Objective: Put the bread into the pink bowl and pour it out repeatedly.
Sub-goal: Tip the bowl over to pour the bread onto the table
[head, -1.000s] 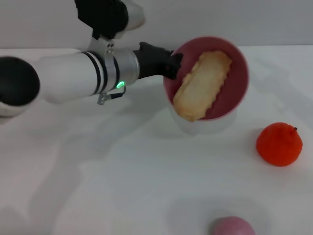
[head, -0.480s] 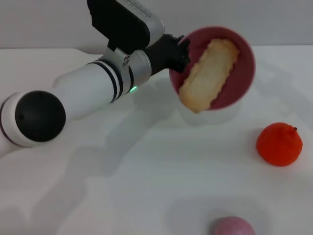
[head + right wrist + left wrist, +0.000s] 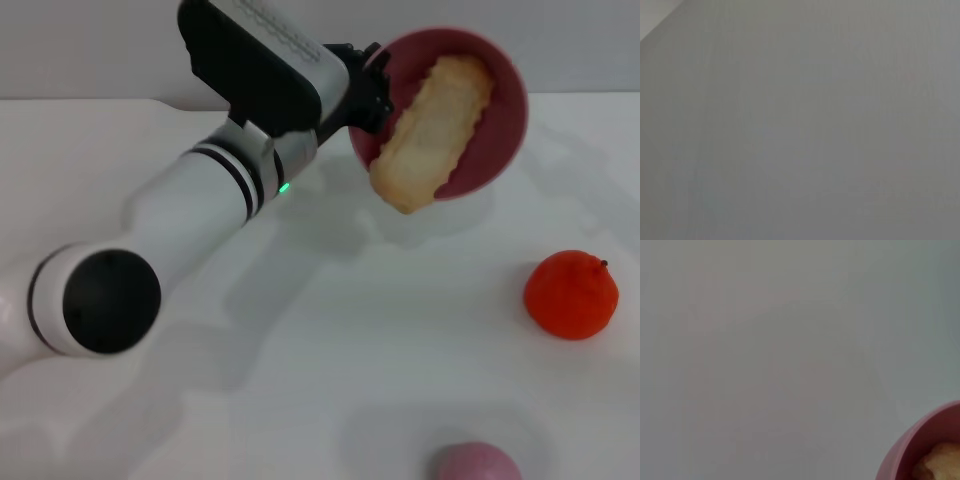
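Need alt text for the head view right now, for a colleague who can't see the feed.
The left claw holds the pink bowl by its rim, lifted and roughly level, the bread resting in it with one end over the edge. An orange fruit sits on the white table.

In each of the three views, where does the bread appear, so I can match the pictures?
Head view: the bread lies in the pink bowl, upper right, its lower end past the rim; the left hand grips the rim.
Left wrist view: only a tan end of it shows, bottom right corner.
Right wrist view: not in it.
Shared landmark: the pink bowl's rim.
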`<state>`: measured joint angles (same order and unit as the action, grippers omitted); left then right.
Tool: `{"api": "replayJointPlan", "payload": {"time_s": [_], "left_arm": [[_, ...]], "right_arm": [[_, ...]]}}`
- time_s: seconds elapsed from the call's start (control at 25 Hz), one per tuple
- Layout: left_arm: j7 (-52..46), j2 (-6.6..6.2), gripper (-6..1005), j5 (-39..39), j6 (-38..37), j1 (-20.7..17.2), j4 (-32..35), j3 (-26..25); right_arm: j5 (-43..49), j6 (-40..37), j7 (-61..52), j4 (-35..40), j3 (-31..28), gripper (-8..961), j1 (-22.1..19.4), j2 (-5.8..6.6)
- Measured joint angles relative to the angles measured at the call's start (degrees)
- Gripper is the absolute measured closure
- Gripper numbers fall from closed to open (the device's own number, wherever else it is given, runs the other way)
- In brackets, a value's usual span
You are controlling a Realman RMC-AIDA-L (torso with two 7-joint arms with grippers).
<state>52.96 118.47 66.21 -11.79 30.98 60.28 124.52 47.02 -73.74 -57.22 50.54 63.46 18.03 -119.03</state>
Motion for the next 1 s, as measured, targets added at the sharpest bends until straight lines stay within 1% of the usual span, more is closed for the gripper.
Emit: {"api": "replayJointPlan", "payload": {"time_s": [0.08,0.28,0.52,0.72,1.0], "left_arm": [[0.0,0.01,953,-0.7,-2.2,0.0,-0.2,1.8],[-0.2,0.18,953,-4.1,-5.9,-0.2,-0.7,4.3],[-0.1,0.06,954,-4.9,-11.7,-0.2,-1.3,8.1],[-0.6,0.12,954,-8.0,-16.2,-1.1,-1.7,10.1],[-0.7,0.17,953,-8.7,-20.8,-1.4,-2.4,11.9]], "right_arm": [[0.0,0.0,0.0,0.0,0.0,507,0.0,0.08],[0.0,0.4,0.0,0.7,-0.1,507,0.0,0.20],[0.0,0.5,0.2,1.1,-0.1,507,0.0,0.20],[0.0,0.6,0.4,1.1,-0.1,507,0.2,0.20],[0.0,0.6,0.6,1.1,-0.1,508,0.4,0.20]]}}
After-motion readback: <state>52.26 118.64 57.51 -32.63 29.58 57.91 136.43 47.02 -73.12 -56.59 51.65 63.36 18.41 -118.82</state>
